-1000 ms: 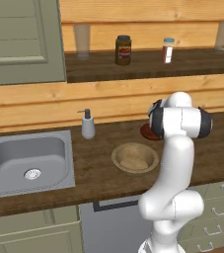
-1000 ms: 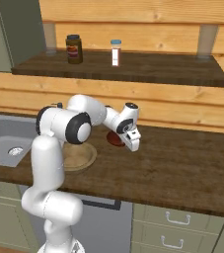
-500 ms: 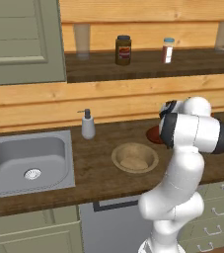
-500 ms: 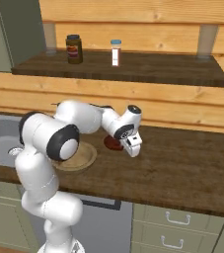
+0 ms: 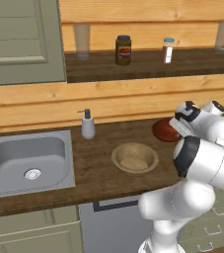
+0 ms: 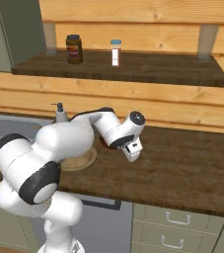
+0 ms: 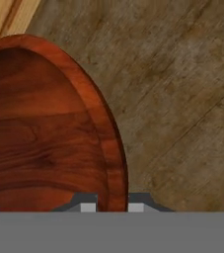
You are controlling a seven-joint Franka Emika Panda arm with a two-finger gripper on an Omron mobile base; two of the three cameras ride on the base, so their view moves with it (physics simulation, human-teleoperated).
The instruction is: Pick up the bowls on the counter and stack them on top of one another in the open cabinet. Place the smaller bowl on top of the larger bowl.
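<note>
The smaller bowl (image 5: 165,131), glossy reddish-brown, is at the back right of the counter (image 5: 98,163). My gripper (image 7: 112,205) is shut on its rim: one fingertip is inside the bowl (image 7: 44,138), the other outside. Whether the bowl rests on the wood or hangs just above it I cannot tell. In the right base view the hand (image 6: 132,152) points down, with a red sliver of bowl (image 6: 103,144) behind the arm. The larger bowl (image 5: 134,158), tan and shallow, sits mid-counter to the left, and is partly hidden (image 6: 82,161). The open cabinet (image 5: 148,66) runs above.
A jar (image 5: 123,50) and a white bottle (image 5: 168,50) stand on the shelf, with a glass (image 5: 82,41) at its left end. A soap dispenser (image 5: 88,124) stands beside the steel sink (image 5: 27,158). A grey-green cabinet door (image 5: 19,39) hangs at upper left.
The gripper's fingers have closed onto the reddish-brown bowl's rim. The arm's elbow has swung out towards the cameras. The tan bowl stays where it was; the reddish-brown one has moved.
</note>
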